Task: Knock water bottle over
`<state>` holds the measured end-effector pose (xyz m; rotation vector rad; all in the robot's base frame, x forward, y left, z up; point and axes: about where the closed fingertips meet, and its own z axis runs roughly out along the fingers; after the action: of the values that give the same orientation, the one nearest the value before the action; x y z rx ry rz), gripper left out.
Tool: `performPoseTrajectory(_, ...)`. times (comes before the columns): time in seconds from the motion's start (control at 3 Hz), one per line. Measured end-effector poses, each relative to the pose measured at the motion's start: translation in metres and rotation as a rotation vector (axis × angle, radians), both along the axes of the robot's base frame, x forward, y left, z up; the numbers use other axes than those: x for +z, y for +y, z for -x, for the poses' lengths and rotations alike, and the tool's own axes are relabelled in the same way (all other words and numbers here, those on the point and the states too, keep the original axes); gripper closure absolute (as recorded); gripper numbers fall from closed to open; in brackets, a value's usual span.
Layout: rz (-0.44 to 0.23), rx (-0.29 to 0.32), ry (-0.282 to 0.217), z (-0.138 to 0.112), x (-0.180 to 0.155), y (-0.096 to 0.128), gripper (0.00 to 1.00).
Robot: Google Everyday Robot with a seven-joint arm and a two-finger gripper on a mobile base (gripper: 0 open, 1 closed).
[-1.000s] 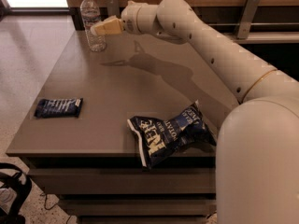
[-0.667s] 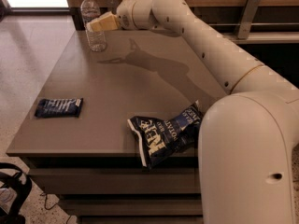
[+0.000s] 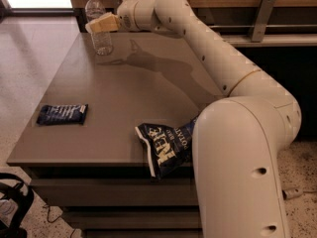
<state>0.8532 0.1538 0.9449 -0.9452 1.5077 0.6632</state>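
The water bottle [image 3: 98,28] is a small clear ribbed bottle with a white cap. It stands upright near the far left corner of the brown table [image 3: 119,93]. My gripper [image 3: 99,24] reaches in from the right at the height of the bottle's upper half, and its pale tan fingertips overlap the bottle but do not seem to touch it. The white arm stretches from the lower right across the table to the gripper.
A dark blue snack packet [image 3: 62,114] lies flat near the table's left edge. A dark blue chip bag [image 3: 166,145] hangs over the front edge by my arm's base. A wooden wall and metal rail run behind the table. Pale floor lies left.
My gripper has moved left along the back of the table, from beside the bottle to over its upper half. The bottle still stands upright.
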Motion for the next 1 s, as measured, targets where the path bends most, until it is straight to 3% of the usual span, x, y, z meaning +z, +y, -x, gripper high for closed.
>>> performPoseTrajectory(1.0, -0.038, 0.025, 0.032, -0.013, -0.018, 0.030, 0.00)
